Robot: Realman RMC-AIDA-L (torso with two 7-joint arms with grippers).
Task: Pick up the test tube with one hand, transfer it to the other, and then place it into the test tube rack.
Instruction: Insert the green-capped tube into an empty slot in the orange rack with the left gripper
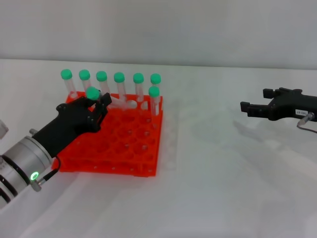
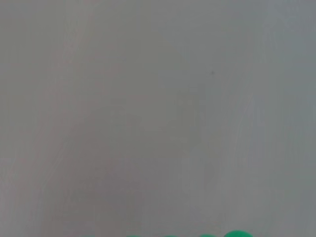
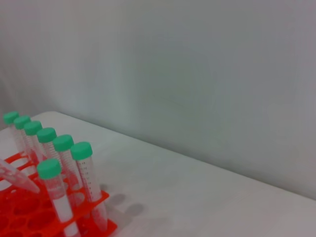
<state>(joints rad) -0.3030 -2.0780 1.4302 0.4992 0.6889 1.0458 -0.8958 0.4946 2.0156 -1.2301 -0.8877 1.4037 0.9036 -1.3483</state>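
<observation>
While seven slim clear green-capped tubes (image 1: 119,84) stood upright in the bright orange-red plastic two-tier rack (image 1: 130,144), six along its far row and one in the second row at the far right corner, an eighth slim clear plastic test tube with a round green cap (image 1: 92,93) was clamped in the black two-finger left gripper (image 1: 101,102) above the rack's far left part. Its cap pointed up and left, and its long axis slanted down toward the right, tip over the far holes. Most nearer holes were open. The rack sat on the left half of the white bench (image 1: 218,188), whose right half was bare surface. The black two-finger right gripper (image 1: 246,108) hung above the bench's right edge, well apart from the rack, its jaws apart, holding nothing.
</observation>
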